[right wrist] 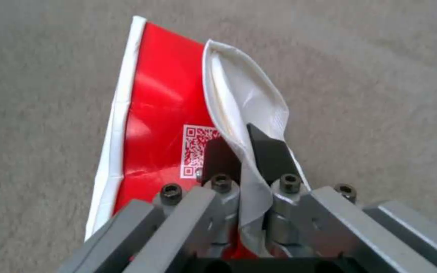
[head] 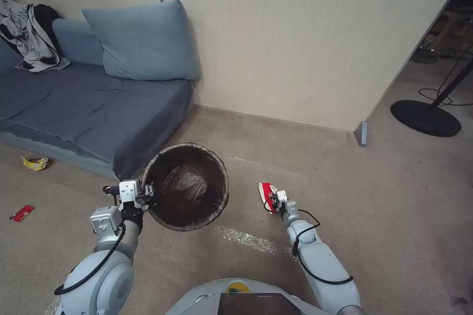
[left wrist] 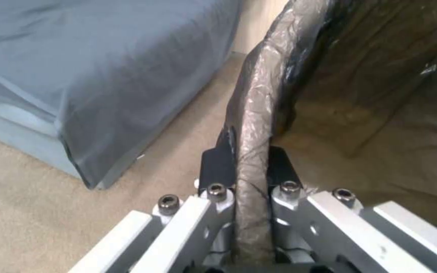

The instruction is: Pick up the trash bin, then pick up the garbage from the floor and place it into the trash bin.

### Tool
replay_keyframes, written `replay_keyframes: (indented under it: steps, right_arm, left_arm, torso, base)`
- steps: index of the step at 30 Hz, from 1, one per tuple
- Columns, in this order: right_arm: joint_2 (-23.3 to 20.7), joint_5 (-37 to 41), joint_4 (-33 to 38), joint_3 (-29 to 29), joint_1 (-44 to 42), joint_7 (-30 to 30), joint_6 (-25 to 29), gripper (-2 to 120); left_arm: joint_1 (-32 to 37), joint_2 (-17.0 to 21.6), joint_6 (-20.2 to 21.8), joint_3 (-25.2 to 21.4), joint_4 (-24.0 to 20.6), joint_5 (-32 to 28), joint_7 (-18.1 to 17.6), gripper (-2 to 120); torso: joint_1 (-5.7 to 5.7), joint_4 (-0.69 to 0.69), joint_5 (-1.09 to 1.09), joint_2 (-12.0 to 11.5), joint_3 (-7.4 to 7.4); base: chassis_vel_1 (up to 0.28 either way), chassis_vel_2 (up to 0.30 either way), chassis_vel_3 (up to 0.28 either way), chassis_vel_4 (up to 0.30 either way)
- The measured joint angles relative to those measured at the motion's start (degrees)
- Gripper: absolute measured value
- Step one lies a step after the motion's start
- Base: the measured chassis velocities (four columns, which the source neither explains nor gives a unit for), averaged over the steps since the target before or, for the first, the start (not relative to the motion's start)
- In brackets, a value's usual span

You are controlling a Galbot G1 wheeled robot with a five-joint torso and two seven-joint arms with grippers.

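The trash bin (head: 186,186), round and lined with a dark brown-black bag, hangs just in front of the sofa corner. My left gripper (head: 149,192) is shut on its near-left rim; in the left wrist view the bag-covered rim (left wrist: 253,125) runs between the two black fingertips (left wrist: 218,161). To the bin's right, my right gripper (head: 274,200) is shut on a red-and-white paper carton (head: 266,193). The right wrist view shows the black fingers (right wrist: 271,153) pinching the carton's white flap (right wrist: 244,98) above the carpet. A yellow wrapper (head: 35,162) and a small red wrapper (head: 22,212) lie on the floor at the left.
A blue-grey sofa (head: 84,108) with a cushion (head: 143,42) and grey-white clothing (head: 29,34) fills the left. A beige wall (head: 295,39) stands behind. A black lamp base (head: 426,117) and cables sit at the right. Open carpet (head: 384,206) lies right of my right arm.
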Motion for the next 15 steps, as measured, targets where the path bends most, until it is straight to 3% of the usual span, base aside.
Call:
replay_keyframes:
  steps: [3,7,8,12,15]
  right_arm:
    - [-0.5,0.0,3.0,0.1,-0.9,0.2,0.0,0]
    - [-4.4,2.6,15.8,-0.8,-4.7,0.6,-1.7,0]
    - [-4.4,2.6,15.8,-0.8,-4.7,0.6,-1.7,0]
    - [-9.7,6.8,27.3,-0.9,-9.3,0.8,-4.7,0]
    - [-11.2,8.1,30.7,-0.4,-10.9,0.8,-5.5,0]
  left_arm:
    - [0.1,0.0,0.0,0.0,-0.2,0.0,0.0,0]
    - [0.2,0.1,0.1,0.0,-0.5,0.0,0.0,0]
    - [0.2,0.1,0.1,0.0,-0.5,0.0,0.0,0]
    - [0.1,0.1,0.1,0.0,-0.6,0.0,0.0,0]
    - [0.1,0.1,0.1,0.1,-0.6,0.0,0.0,0]
  torso:
    - [0.00,0.00,0.00,0.0,0.00]
    - [0.00,0.00,0.01,0.0,0.00]
    - [0.00,0.00,0.01,0.0,0.00]
    - [0.00,-0.01,-0.01,0.0,0.00]
    - [0.00,-0.01,0.00,0.0,0.00]
  base:
    - [0.000,0.000,0.000,0.000]
    - [0.000,0.000,0.000,0.000]
    - [0.000,0.000,0.000,0.000]
    - [0.000,0.000,0.000,0.000]
    - [0.000,0.000,0.000,0.000]
